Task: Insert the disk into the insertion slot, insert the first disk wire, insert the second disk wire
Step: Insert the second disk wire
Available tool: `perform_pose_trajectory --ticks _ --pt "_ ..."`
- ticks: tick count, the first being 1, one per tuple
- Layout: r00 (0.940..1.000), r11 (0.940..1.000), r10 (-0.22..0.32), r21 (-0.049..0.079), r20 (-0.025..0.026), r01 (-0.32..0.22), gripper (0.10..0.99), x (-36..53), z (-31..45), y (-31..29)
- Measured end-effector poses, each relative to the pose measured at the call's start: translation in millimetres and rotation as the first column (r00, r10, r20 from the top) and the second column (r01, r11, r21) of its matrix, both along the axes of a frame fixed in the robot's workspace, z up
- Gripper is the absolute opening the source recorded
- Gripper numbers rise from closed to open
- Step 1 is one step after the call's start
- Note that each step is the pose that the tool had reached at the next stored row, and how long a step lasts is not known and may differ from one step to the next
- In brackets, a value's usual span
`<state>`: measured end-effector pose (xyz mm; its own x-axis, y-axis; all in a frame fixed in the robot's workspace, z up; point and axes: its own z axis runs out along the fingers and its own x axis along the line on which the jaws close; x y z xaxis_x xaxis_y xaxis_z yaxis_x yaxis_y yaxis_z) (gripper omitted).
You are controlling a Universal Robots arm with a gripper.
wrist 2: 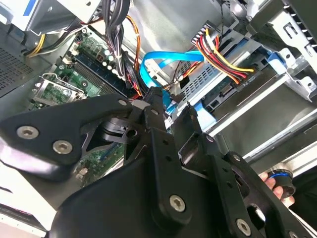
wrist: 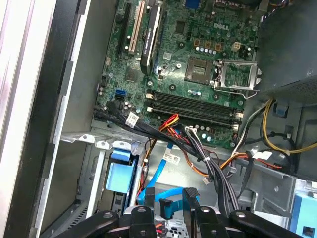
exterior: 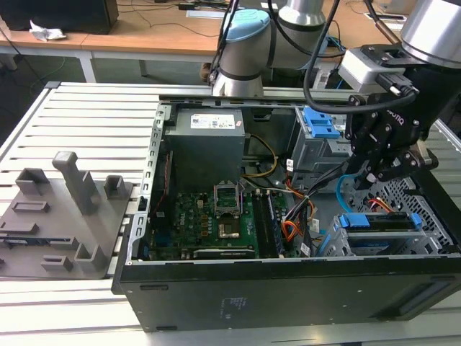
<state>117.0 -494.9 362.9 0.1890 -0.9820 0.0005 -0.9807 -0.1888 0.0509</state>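
Observation:
The disk (exterior: 382, 222), dark with blue side rails, sits in the insertion slot (exterior: 426, 196), a light grey perforated cage at the exterior view's right inside the open computer case. The first disk wire (wrist 2: 223, 53), a red, orange, yellow and black bundle, ends in a flat black plug (wrist 2: 245, 79) seated on the disk's (wrist 2: 225, 95) edge. The second disk wire (wrist 2: 168, 58), light blue, loops up to my gripper (wrist 2: 172, 106). The gripper (exterior: 378, 176) hangs just above the disk and is part open around that wire's dark plug (wrist: 166, 204).
A taller grey cage with a blue latch (exterior: 320, 122) stands behind the slot. The motherboard (exterior: 209, 216) and power supply (exterior: 205, 140) fill the case's middle and back. Black cable bundles (wrist: 198, 148) cross beside the cage. A grey fixture (exterior: 65, 209) lies on the table, left of the case.

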Motion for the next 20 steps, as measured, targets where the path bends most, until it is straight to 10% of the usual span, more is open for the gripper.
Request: perform_pose_trajectory --ticks 11,20 --pt "1.0000 1.0000 0.000 0.001 0.0001 0.000 0.165 0.0 -0.6 -0.3" --pt "1.0000 1.0000 0.000 0.000 0.0000 0.000 0.165 0.0 -0.7 -20.9"
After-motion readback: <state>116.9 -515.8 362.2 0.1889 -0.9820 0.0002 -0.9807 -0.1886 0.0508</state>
